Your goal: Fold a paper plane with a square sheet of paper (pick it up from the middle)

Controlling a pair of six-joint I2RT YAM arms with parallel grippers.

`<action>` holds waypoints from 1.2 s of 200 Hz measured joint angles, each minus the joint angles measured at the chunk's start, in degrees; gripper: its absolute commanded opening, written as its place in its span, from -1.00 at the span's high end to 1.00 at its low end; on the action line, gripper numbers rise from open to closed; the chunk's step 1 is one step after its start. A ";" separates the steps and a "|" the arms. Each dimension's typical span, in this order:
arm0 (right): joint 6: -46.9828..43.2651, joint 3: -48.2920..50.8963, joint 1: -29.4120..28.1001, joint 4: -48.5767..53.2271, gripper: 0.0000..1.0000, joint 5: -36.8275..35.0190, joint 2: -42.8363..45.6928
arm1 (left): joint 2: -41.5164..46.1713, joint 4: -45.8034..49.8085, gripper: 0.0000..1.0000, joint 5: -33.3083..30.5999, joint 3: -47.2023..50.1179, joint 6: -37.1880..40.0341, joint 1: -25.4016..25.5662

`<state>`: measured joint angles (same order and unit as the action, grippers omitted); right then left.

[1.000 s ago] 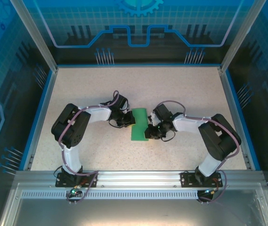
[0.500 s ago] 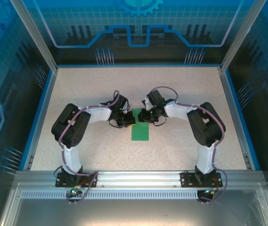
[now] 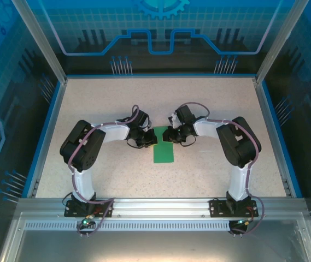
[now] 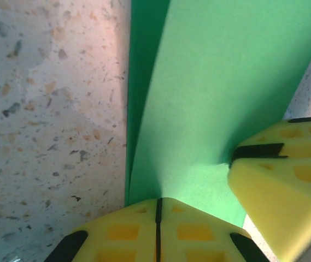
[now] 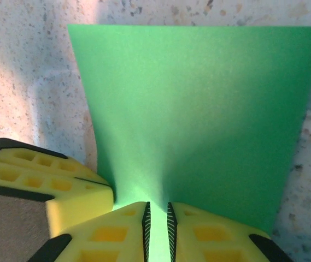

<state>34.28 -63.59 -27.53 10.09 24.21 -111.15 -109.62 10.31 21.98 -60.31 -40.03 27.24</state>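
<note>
Top external shows the square sheet of paper [image 3: 164, 153], halved into a strip, at the middle of the table [image 3: 89, 109], with your left gripper [image 3: 151, 140] clamped on its far end and right gripper part open over it, so the next move is probably folding a nose corner without letting it slip.

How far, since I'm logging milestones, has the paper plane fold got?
Done: the square sheet of paper looks folded once into a narrow, double-layered strip. In hand: the left gripper is shut on it, and the right gripper is part open close by. Left: no pointed nose or wing creases show, so most of the folds likely remain.
</note>
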 measured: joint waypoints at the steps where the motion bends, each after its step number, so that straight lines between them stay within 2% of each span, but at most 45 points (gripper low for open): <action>1: -0.02 0.00 0.00 0.00 0.60 -0.02 0.07 | 0.00 0.00 0.80 0.00 0.00 0.00 0.00; 39: -0.26 -1.14 1.75 0.24 0.61 -0.17 0.76 | -0.22 0.42 0.80 0.00 -0.42 0.20 0.00; 94: 0.26 -4.28 3.56 0.83 0.64 -0.15 -3.93 | -0.37 1.05 0.80 0.00 -0.85 1.25 0.04; 170: 1.09 -8.72 3.58 3.19 0.63 0.20 -3.96 | -0.59 1.51 0.80 0.00 -1.27 1.44 0.09; 240: 1.75 -8.85 3.87 3.28 0.64 -3.10 -6.21 | -0.59 1.49 0.81 0.00 -1.27 1.46 0.09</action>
<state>36.03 -72.44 -23.66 13.37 21.10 -117.36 -110.21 11.79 21.98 -61.58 -38.57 27.33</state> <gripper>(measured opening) 0.182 0.101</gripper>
